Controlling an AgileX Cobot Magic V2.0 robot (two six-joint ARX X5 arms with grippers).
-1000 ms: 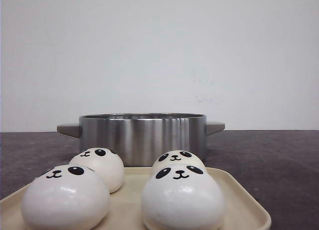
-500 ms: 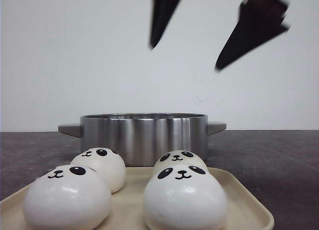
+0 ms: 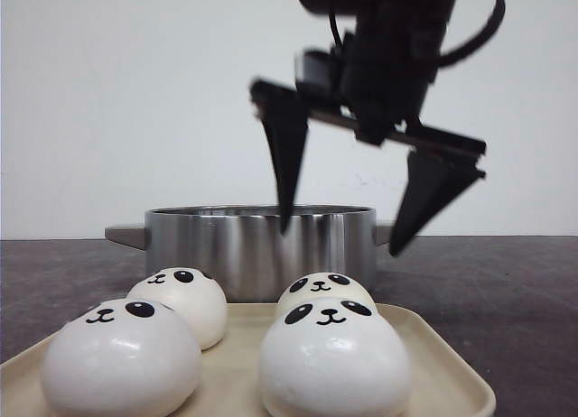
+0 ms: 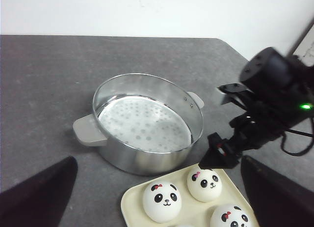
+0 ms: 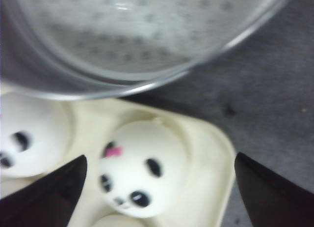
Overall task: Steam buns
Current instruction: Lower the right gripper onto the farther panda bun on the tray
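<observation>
Four panda buns (image 3: 120,358) sit on the cream tray (image 3: 447,367), the rear right bun half hidden, before the steel pot (image 3: 260,247), while the right gripper (image 3: 339,227), blurred, has dropped lower, fingers spread wide, empty.

Four panda-faced buns (image 3: 332,363) sit on a cream tray (image 3: 444,363) on the dark counter (image 3: 506,282), two in front, two behind. Steel pot (image 3: 260,245) just behind the tray. Right pincer (image 3: 339,236) hangs above the right-hand buns, fingers (image 3: 287,160) spread wide, empty.
</observation>
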